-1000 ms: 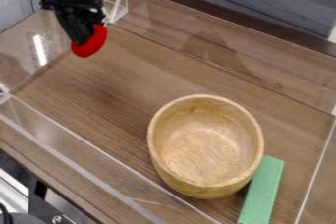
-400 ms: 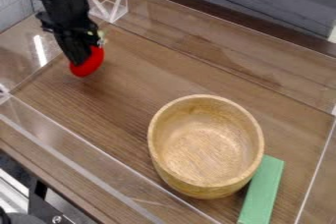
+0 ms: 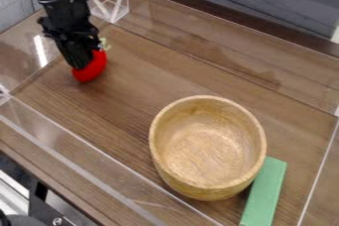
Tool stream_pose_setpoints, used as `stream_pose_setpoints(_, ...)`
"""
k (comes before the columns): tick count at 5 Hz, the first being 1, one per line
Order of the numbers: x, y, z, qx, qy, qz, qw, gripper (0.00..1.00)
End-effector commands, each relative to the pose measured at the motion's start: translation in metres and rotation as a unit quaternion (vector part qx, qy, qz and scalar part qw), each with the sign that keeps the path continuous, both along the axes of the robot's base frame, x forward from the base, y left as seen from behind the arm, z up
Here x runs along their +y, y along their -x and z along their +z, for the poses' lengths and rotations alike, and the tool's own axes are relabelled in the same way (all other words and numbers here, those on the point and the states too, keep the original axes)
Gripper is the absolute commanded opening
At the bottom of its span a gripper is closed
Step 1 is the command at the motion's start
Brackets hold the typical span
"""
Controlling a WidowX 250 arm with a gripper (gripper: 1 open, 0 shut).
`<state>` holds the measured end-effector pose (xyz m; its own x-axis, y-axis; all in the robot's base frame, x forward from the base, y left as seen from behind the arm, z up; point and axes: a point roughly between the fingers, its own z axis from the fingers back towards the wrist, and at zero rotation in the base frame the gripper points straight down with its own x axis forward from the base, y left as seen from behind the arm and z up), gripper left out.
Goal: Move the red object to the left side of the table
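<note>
The red object [image 3: 89,67], a small rounded toy, rests low on the brown wood-grain table [image 3: 159,71] in its far left part. My gripper [image 3: 81,52] stands upright right over it, its black fingers [image 3: 66,50] reaching down around the toy's top. The toy's upper part is hidden behind the fingers. Whether the jaws still press on the toy does not show at this size.
A round wooden bowl [image 3: 208,147] stands at the near right, with a flat green block [image 3: 265,192] beside it at the front right corner. Low clear acrylic walls [image 3: 79,149] border the table on all sides.
My gripper has come down with the red object from above the table to the tabletop at the far left. Over the last half second it has barely moved.
</note>
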<state>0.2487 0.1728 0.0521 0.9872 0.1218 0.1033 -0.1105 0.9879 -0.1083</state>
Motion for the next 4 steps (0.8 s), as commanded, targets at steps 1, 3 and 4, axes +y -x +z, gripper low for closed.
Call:
stream_pose_setpoints(1, 0.013, -0.004, 0.011, -0.008, -0.015, 0.006, 0.9998, 1.00)
stream_pose_setpoints(3, 0.011, -0.009, 0.023, -0.002, -0.010, 0.008, 0.9999, 1.00)
stream_pose_setpoints(4, 0.009, -0.013, 0.029, -0.002, -0.009, 0.006, 0.9999, 1.00)
